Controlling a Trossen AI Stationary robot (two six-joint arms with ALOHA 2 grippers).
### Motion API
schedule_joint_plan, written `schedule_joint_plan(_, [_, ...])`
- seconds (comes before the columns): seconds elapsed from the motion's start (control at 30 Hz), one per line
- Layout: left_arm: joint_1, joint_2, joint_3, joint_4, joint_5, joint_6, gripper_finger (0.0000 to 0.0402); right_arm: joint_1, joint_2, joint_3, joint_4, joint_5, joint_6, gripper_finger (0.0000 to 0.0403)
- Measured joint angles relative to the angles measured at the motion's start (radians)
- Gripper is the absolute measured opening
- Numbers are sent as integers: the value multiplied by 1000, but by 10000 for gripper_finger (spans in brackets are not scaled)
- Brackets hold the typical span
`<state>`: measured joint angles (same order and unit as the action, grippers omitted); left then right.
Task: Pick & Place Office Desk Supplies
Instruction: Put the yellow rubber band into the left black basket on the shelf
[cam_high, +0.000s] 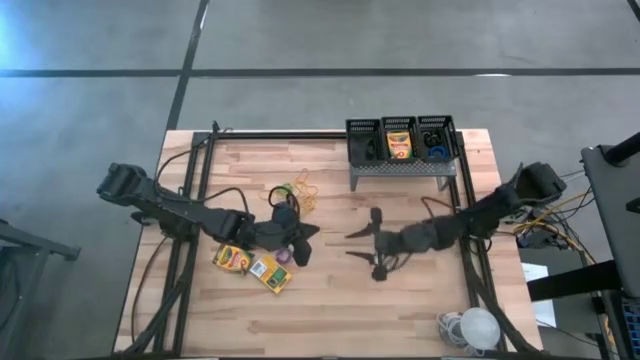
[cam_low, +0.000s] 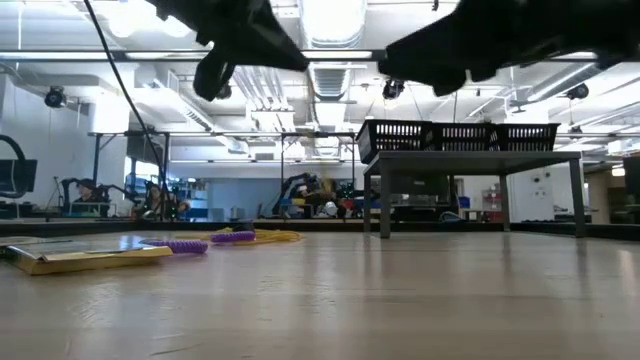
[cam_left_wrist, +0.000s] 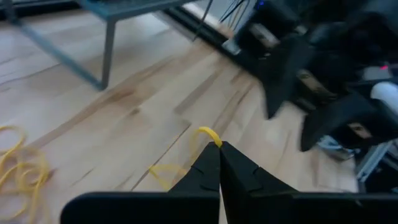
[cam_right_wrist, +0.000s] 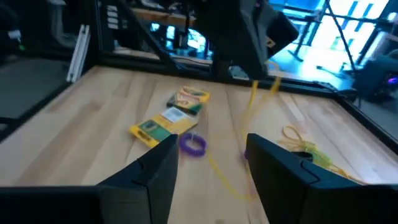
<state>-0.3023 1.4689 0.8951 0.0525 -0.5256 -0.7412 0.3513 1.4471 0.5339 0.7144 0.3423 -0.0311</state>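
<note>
Two tools: left tool (cam_left_wrist: 219, 163) pinching rubber band (cam_left_wrist: 209, 134); right tool (cam_right_wrist: 211, 165) agape, empty, at 3 o'clock.

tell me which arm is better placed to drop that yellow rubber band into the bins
Left. Its end effector is shut on the rubber band. The right end effector is open and empty, though nearer the bins.

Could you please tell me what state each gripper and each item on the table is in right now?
left gripper: shut on a yellow rubber band, lifted off the table.
right gripper: open, empty, above the table's middle.
two crayon boxes: lying flat on the table.
purple ring: lying loose beside the boxes.
rubber band pile: loose on the table.
mesh bins: up on the stand; middle one holds a crayon box.
</note>
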Motion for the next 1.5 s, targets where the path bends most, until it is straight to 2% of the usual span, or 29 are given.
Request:
schedule_joint_plan(0.13, [0, 0, -1, 39, -3, 13, 0, -80, 11, 36, -1, -163, 19, 209])
schedule_joint_plan(0.2, [0, 0, -2, 49, -3, 13, 0, -102, 39, 67, 3, -189, 23, 221])
schedule_joint_plan(0.33, [0, 0, -4, 69, -6, 21, 0, -116, 100, 122, 0, -180, 7, 240])
schedule_joint_plan(0.57, [-3, 1, -4, 90, -6, 36, 1, -129, 198, 219, -4, -38, 16, 234])
schedule_joint_plan(0.7, [-4, 1, -4, 88, -6, 36, 1, -129, 223, 238, -11, -3, 3, 213])
schedule_joint_plan(0.8, [-4, 1, -4, 86, -6, 36, 1, -131, 224, 239, -9, -1, -6, 182])
schedule_joint_plan(1.13, [-3, 1, -18, 80, -10, 37, 6, -129, 205, 239, -124, -1, -34, 19])
schedule_joint_plan(1.3, [0, 1, -18, 75, -28, 91, 36, -129, 192, 239, -189, -1, -43, 9])
schedule_joint_plan(1.5, [14, 7, -52, 72, -33, 116, 103, -130, 96, 244, -412, 1, 3, 8])
